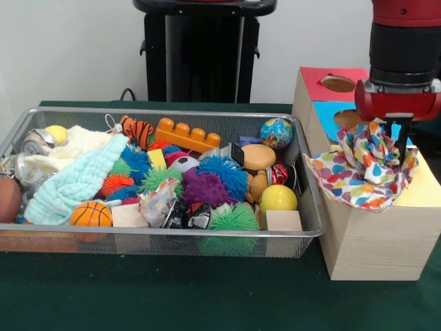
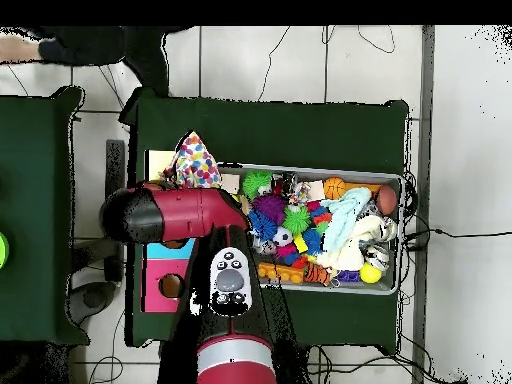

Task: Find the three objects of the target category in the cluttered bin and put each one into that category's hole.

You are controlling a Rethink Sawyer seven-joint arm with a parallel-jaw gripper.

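The wire-mesh bin point(image 1: 311, 207) lies at the left, full of toys; it also shows in the overhead view point(image 2: 400, 232). My gripper point(image 1: 389, 138) hangs over the yellow-topped box point(image 1: 422, 187) and is shut on a dotted cloth point(image 1: 362, 169). The cloth bunches up round the fingers and drapes over the yellow top and the box's near-left corner. The yellow box's hole is hidden under the cloth. In the overhead view the cloth point(image 2: 196, 161) sticks out from under my arm point(image 2: 180, 214). A crumpled pale piece with coloured spots point(image 1: 157, 200) lies in the bin's front middle, perhaps another dotted cloth.
Behind the yellow box stand the blue-topped box point(image 1: 329, 109) and the red-topped box point(image 1: 317, 81), each with a round hole. A mint towel point(image 1: 76, 183) and a cream knitted cloth point(image 1: 77, 143) lie at the bin's left. A person's hand point(image 2: 20, 48) shows at the overhead's top left.
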